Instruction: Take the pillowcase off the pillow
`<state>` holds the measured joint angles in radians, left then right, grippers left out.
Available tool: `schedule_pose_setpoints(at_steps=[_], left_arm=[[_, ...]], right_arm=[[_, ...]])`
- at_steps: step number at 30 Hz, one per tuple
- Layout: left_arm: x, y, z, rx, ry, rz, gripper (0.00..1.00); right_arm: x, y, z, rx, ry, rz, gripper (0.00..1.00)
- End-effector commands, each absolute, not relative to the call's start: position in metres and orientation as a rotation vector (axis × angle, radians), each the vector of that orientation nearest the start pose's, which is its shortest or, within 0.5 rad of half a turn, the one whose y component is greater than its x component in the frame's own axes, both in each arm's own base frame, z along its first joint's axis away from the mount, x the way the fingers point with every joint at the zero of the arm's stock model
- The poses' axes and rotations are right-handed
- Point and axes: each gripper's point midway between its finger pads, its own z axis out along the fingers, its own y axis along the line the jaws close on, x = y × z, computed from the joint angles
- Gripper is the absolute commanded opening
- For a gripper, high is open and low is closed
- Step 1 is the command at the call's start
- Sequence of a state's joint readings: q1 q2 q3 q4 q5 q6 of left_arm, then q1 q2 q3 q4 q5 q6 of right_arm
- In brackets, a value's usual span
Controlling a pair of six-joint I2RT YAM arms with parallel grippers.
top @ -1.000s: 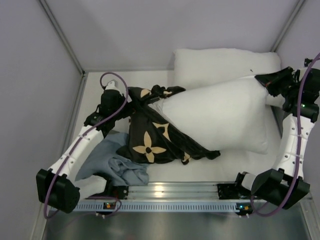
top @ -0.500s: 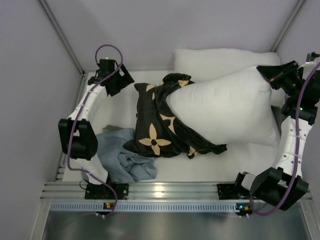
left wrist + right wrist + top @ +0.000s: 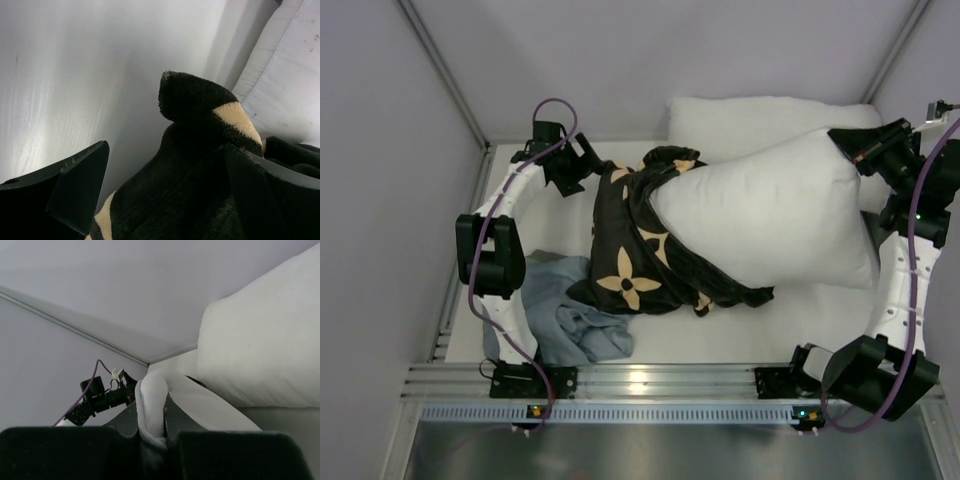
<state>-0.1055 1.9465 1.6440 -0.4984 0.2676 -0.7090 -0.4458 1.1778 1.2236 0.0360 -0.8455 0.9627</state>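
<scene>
Two white pillows in play: the pillow [image 3: 770,215] in front, the other pillow [image 3: 750,120] behind. One pillowcase [image 3: 625,270]. One blue-grey cloth [image 3: 570,325], a single piece as far as the bunching shows. Two arms: left arm [image 3: 505,215], right arm [image 3: 905,270].

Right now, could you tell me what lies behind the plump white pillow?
A second plain white pillow lies there; its near part is covered by the plump white pillow.
</scene>
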Motion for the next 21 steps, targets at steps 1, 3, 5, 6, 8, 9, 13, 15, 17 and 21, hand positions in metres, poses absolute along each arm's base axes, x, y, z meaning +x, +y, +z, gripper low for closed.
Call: schedule_pose_setpoints(at_steps=[1, 3, 5, 6, 8, 9, 13, 15, 17, 21], left_arm=[[0.514, -0.138, 0.189, -0.546, 2.259, -0.803, 0.99], [0.516, -0.142, 0.183, -0.552, 2.271, -0.826, 0.99], [0.520, -0.145, 0.179, -0.557, 2.276, -0.838, 0.99], [0.521, -0.147, 0.178, -0.568, 2.280, -0.854, 0.99], [0.524, -0.150, 0.180, -0.572, 2.255, -0.879, 0.99], [0.525, -0.152, 0.183, -0.587, 2.242, -0.894, 0.99], [0.531, -0.147, 0.194, -0.650, 2.182, -0.883, 0.99], [0.531, -0.144, 0.194, -0.674, 2.165, -0.873, 0.99], [0.531, -0.141, 0.198, -0.694, 2.143, -0.850, 0.98], [0.532, -0.149, 0.198, -0.657, 2.145, -0.900, 0.98]], right_arm=[[0.352, 0.013, 0.469, 0.213, 1.437, 0.965, 0.00], [0.352, 0.016, 0.470, 0.206, 1.438, 0.967, 0.00], [0.353, 0.018, 0.468, 0.207, 1.446, 0.964, 0.00], [0.353, 0.017, 0.469, 0.202, 1.446, 0.950, 0.00], [0.352, 0.017, 0.468, 0.210, 1.458, 0.941, 0.00], [0.352, 0.016, 0.468, 0.209, 1.459, 0.931, 0.00], [0.351, 0.016, 0.467, 0.211, 1.464, 0.921, 0.00], [0.349, 0.016, 0.469, 0.203, 1.466, 0.914, 0.00], [0.349, 0.016, 0.470, 0.203, 1.467, 0.910, 0.00], [0.348, 0.017, 0.472, 0.200, 1.464, 0.909, 0.00]])
